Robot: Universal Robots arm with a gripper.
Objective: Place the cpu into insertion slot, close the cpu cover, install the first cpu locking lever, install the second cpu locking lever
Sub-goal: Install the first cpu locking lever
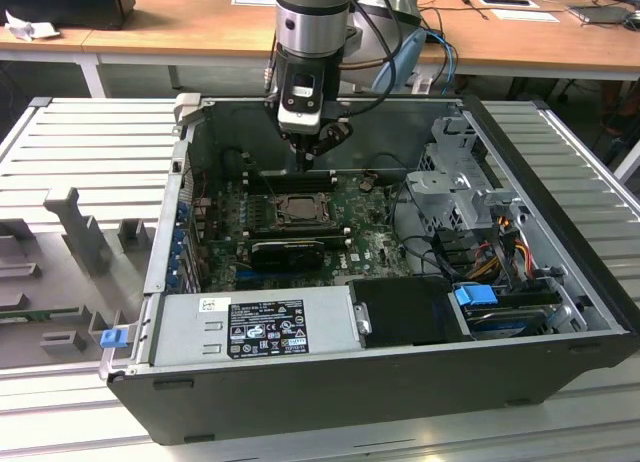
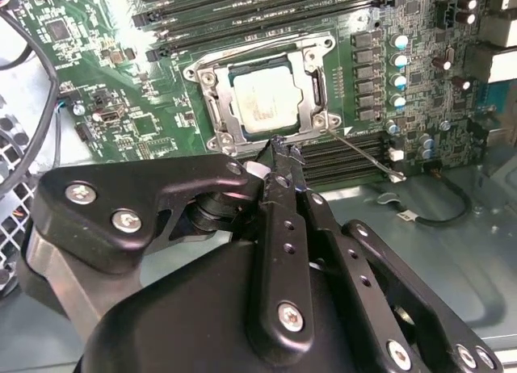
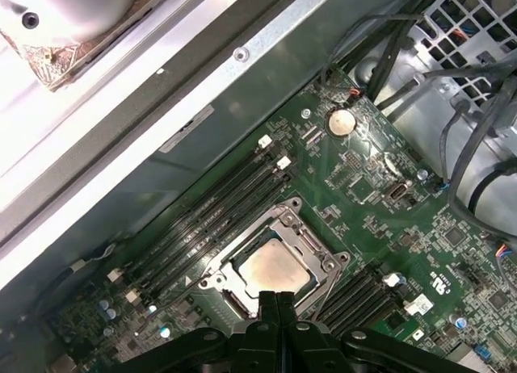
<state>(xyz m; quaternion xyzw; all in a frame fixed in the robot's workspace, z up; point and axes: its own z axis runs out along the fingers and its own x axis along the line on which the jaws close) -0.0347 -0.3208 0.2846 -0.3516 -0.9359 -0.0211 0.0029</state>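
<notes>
The cpu lies silver face up in the insertion slot on the green motherboard, also seen in both wrist views. The cpu cover lies flat around the chip as a silvery frame. A thin wire locking lever sticks out from one corner of the socket, across the memory slots. My gripper hangs just above the socket's edge, near that corner. Its black fingers are shut together with nothing between them.
The motherboard sits deep in an open computer case. A black heatsink block, a power supply, a drive cage and loose cables surround the socket. Memory slots run beside it. The case wall stands close.
</notes>
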